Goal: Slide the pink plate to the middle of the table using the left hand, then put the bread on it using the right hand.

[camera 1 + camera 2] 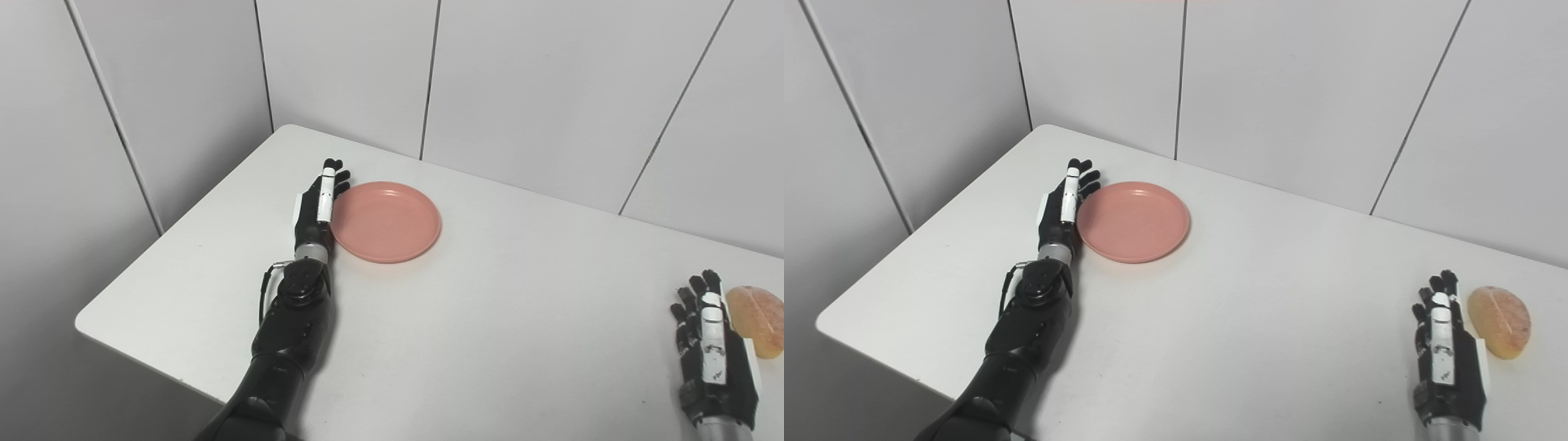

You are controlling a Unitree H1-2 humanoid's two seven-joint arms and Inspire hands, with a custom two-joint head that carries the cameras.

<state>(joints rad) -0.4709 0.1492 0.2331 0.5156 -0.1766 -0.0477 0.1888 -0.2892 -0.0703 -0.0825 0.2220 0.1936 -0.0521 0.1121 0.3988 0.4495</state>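
- Right now I see my left hand (1062,211) set edge-on against the left rim of the pink plate (1133,222), fingers (1072,184) straight and pressed close together, pointing away from me toward the far wall.
- The hand grips nothing; its flat side touches the plate's edge, or sits just beside it, and I cannot tell from either eye view whether there is real contact.
- The plate lies flat on the white table (1249,331), in the far-left part of the tabletop, near the back corner, with nothing on it.
- My left forearm (1029,318) runs in from the bottom left and lies low over the table, in line with the hand.
- My right hand (1445,355) is at the near-right edge of the table, palm turned down or inward, fingers (1442,291) extended and only slightly apart, holding nothing.
- The bread (1500,321), a rounded golden-brown piece with a pale line down its top, lies on the table just to the right of that hand.
- From the right eye view I see the side of the hand reach the bread's edge, so I cannot tell whether they are apart; in the left eye view the hand overlaps the bread's edge.
- The plate and the bread are well apart, at opposite sides of the table, and the middle stretch between them is bare white surface.
- Pale wall panels (1292,92) with dark seams stand behind the table.
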